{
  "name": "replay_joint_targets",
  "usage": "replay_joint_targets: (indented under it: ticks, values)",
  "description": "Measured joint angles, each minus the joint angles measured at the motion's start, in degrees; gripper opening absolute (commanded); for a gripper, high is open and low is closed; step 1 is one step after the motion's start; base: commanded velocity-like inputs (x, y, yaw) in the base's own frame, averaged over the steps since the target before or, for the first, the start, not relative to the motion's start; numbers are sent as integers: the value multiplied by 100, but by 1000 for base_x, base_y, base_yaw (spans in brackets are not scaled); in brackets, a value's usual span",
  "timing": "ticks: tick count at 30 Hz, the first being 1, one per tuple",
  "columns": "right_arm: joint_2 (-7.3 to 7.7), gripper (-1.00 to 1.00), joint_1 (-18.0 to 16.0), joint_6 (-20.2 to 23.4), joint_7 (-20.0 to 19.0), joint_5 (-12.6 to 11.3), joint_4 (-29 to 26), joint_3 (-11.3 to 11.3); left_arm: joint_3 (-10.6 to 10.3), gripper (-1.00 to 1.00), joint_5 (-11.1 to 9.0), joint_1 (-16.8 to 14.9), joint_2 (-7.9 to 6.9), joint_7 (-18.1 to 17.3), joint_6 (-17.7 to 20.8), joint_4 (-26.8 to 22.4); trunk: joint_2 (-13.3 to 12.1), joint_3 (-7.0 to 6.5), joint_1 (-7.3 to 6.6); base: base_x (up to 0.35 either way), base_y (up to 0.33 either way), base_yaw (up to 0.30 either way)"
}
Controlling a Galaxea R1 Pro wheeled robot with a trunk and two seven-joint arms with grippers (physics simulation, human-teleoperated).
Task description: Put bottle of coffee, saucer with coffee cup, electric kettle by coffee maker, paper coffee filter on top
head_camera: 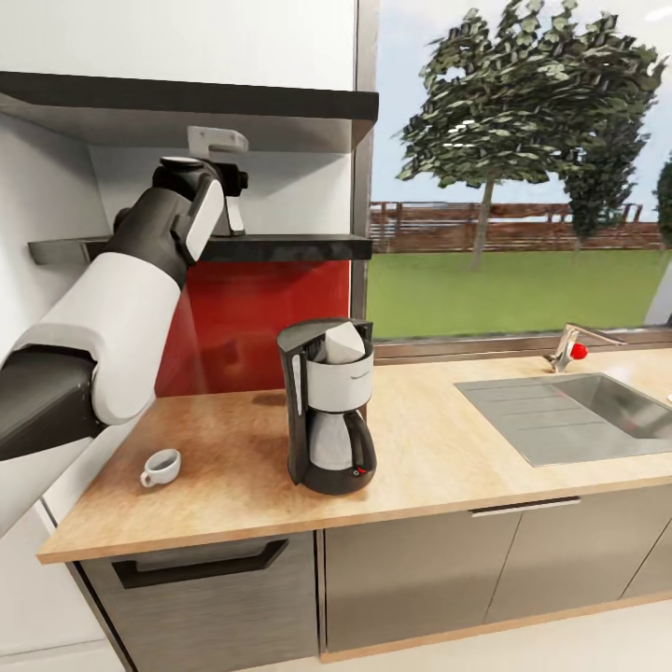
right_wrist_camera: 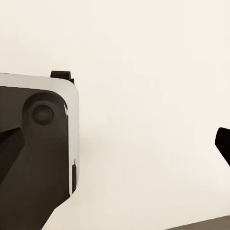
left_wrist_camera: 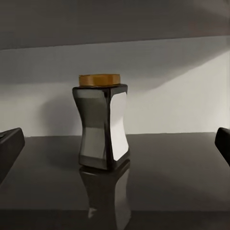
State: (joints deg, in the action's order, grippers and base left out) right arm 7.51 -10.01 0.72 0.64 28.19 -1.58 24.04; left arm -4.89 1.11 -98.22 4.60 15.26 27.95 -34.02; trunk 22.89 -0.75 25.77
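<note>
The coffee bottle (left_wrist_camera: 101, 127), dark and waisted with a gold lid and a white label, stands upright on the dark shelf (left_wrist_camera: 182, 167). My left gripper (left_wrist_camera: 115, 143) is open, level with the bottle and short of it, one fingertip at each side of the left wrist view. From the head camera my left arm reaches up to the shelf (head_camera: 299, 246), and its gripper (head_camera: 233, 201) covers the bottle. The black and silver coffee maker (head_camera: 327, 415) stands on the wooden counter (head_camera: 448, 448) with a white paper filter (head_camera: 343, 343) on top. A white coffee cup (head_camera: 161, 467) sits on the counter's left. My right gripper (right_wrist_camera: 115, 143) is open and holds nothing.
A steel sink (head_camera: 569, 415) with a faucet (head_camera: 571, 347) takes the counter's right part. A red backsplash (head_camera: 252, 317) lies under the shelf, and a second shelf (head_camera: 187, 103) runs above it. Part of my own body (right_wrist_camera: 36, 148) shows over a pale surface.
</note>
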Motion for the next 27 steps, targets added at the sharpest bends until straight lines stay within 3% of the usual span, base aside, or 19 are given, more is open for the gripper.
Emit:
replay_joint_targets:
  ticks: [11, 19, 27]
  values:
    - [79, 100, 0, 13, -27, 14, 8, -9, 3, 100, 12, 48, -50, 243, -43, -28, 0, 0, 0, 5, 0, 0]
    - [127, 100, 0, 16, -28, 16, 11, -17, 10, 100, 0, 58, -88, 296, -40, -7, -1, 0, -2, 248, 0, 0]
    - [117, 100, 0, 10, -2, 47, 9, -33, -4, 100, 9, 58, -89, 304, -52, -13, 0, 0, 0, 49, 0, 0]
